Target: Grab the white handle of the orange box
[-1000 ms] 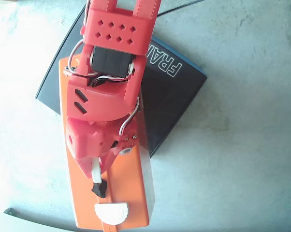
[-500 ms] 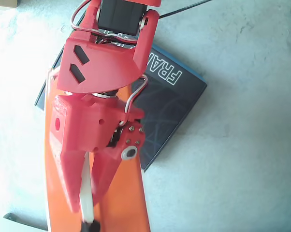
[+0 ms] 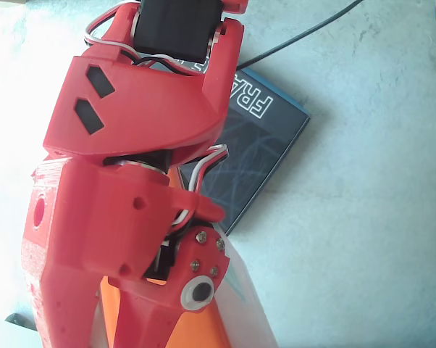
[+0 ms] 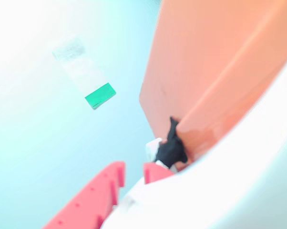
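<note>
Because the red arm [image 3: 124, 181] hides most of the scene in the overhead view, we judge the grasp mainly from the wrist view. The orange box [image 4: 205, 67] stands near the lower edge of the table in the overhead view, just beside a black book [image 3: 258, 148]; its white handle [image 4: 248, 171] curves across the wrist view's lower right. To close well, we should keep the handle centred between the jaws and squeeze slowly. The gripper [image 4: 133, 172] stands narrowly parted; one finger touches the handle, but whether it grips we cannot tell.
</note>
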